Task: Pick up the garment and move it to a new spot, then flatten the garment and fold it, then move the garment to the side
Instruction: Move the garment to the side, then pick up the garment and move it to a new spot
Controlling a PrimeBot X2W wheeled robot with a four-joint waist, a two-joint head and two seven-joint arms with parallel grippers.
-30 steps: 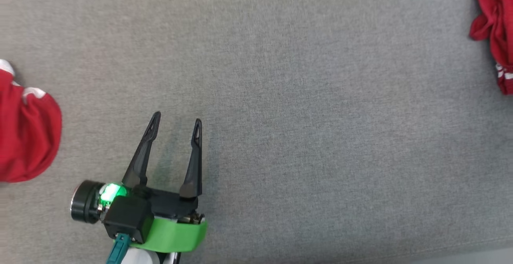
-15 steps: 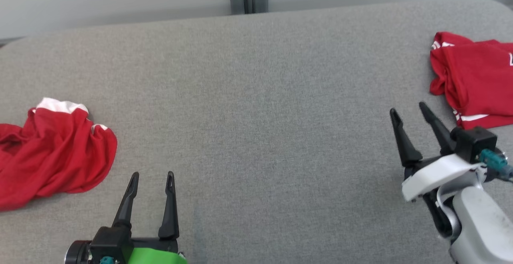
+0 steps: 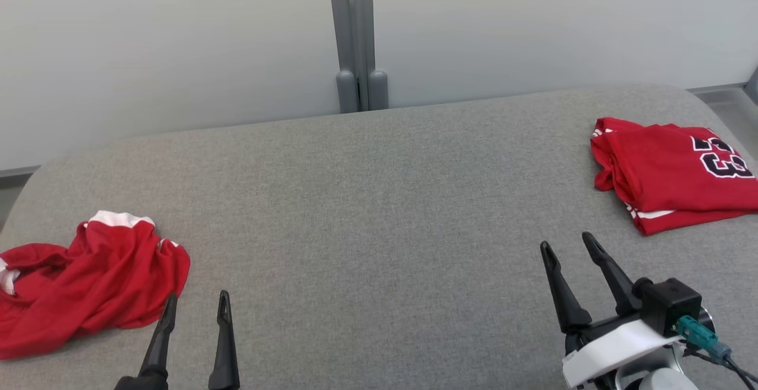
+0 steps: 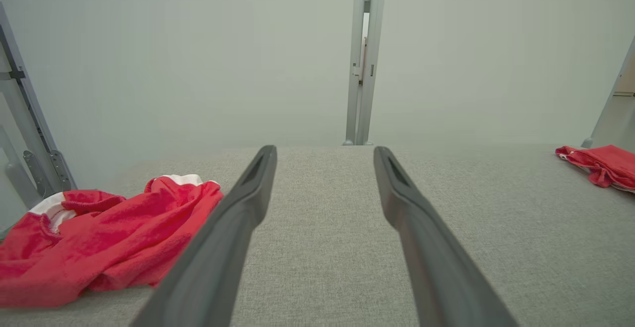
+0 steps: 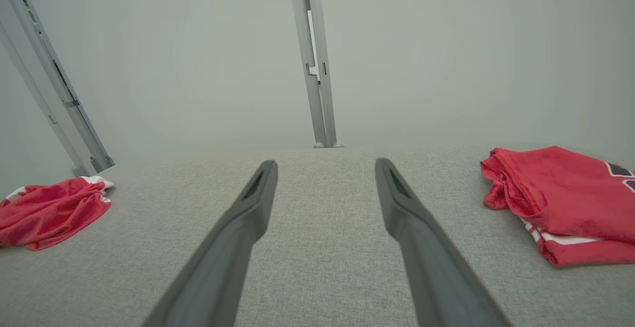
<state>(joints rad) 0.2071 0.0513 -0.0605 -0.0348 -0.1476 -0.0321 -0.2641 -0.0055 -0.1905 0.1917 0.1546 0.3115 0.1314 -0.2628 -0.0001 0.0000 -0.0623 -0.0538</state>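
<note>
**Grey cloth tabletop, two red jerseys, both grippers empty**

Head view. Grey woven-cloth table [image 3: 379, 218] with rounded far corners. Pale wall behind, with a grey metal post [image 3: 354, 35] at mid-back. Crumpled red garment [image 3: 89, 283] lies in a loose heap at the table's left edge: soft knit, white trim at the collar. Folded red jersey [image 3: 663, 177] sits flat near the far right corner, well apart from the heap. Its dark, white-edged print shows a legible 3; the digit beside it is cut by the fold. Left gripper [image 3: 198, 296] at lower left, fingers spread, nothing between them. Its outer tip is close against the heap's edge; contact unclear. Right gripper [image 3: 566, 242] at lower right, likewise spread and empty, near the folded jersey.

Left wrist view. Tapered matte dark fingers with slotted tips, wide apart over bare cloth. The heap shows a fuzzy nap. Slanted metal frame [image 4: 30, 133] at far left.

Right wrist view. Same spread, empty fingers. The folded jersey's layered hem and white stripes show at right. Its print is clipped at the picture's edge and unreadable.
</note>
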